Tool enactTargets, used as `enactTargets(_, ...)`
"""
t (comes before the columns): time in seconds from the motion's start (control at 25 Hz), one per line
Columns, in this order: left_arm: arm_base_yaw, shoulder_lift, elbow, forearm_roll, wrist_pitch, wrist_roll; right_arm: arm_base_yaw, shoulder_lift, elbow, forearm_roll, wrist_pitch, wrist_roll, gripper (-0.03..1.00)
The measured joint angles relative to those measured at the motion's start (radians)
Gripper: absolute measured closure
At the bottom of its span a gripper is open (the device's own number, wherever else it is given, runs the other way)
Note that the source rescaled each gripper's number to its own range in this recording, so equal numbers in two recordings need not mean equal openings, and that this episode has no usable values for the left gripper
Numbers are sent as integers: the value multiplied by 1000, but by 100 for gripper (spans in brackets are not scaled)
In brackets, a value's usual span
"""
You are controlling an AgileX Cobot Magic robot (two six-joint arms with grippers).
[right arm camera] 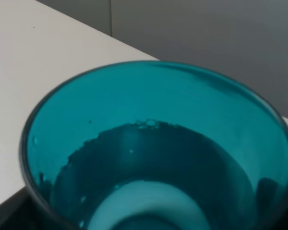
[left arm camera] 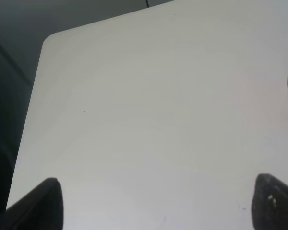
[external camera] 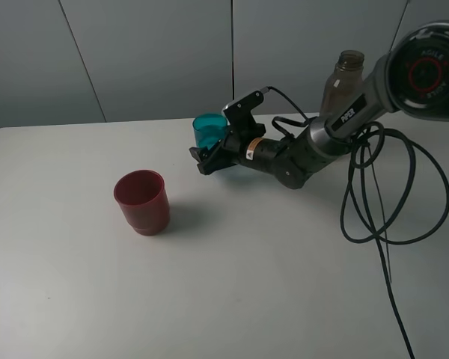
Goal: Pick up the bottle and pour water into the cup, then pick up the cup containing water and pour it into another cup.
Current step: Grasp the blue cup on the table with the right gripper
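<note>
The right gripper point(external camera: 209, 155) has its black fingers point(right arm camera: 2, 215) set on either side of the cup point(external camera: 207, 130), pinching it low on its wall. In the right wrist view the dark tips show only at the edges, hard against the teal plastic, and the cup fills nearly the whole picture. Water point(right arm camera: 149, 158) lies in its lower part, with small bubbles along the waterline. From above, the cup's mouth faces up and its rim is clear of the gripper. The fingers hide its base, so I cannot tell whether it rests on the table point(external camera: 232, 299).

Behind the gripper, the right arm point(external camera: 314, 142) stretches low across the table from the right, reaching towards the middle. The bottle point(external camera: 343, 81) stands upright behind the arm at the far right of the table, uncapped, with its lower part hidden by the arm. Black cables point(external camera: 378, 194) loop on the table beside it.

The red cup point(external camera: 142, 202) stands upright nearer the camera and to the left, well apart from the cup.

The left gripper point(left arm camera: 158, 206) has its fingers point(left arm camera: 45, 203) spread wide over bare table, holding nothing. The red cup's edge shows at the border of its view.
</note>
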Motion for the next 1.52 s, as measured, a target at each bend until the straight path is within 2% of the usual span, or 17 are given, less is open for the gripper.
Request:
enactTargets(0.32, 0, 0, 0, 0, 0, 0, 0, 17, -8, 2, -38, 0, 17)
enactTargets(1.16, 0, 0, 0, 0, 0, 0, 0, 50, -27, 26, -52, 4, 17)
enactTargets(1.36, 0, 0, 0, 0, 0, 0, 0, 70, -33, 26, -121, 28, 17)
enactTargets(1.52, 0, 0, 0, 0, 0, 0, 0, 74, -35, 26, -141, 38, 17)
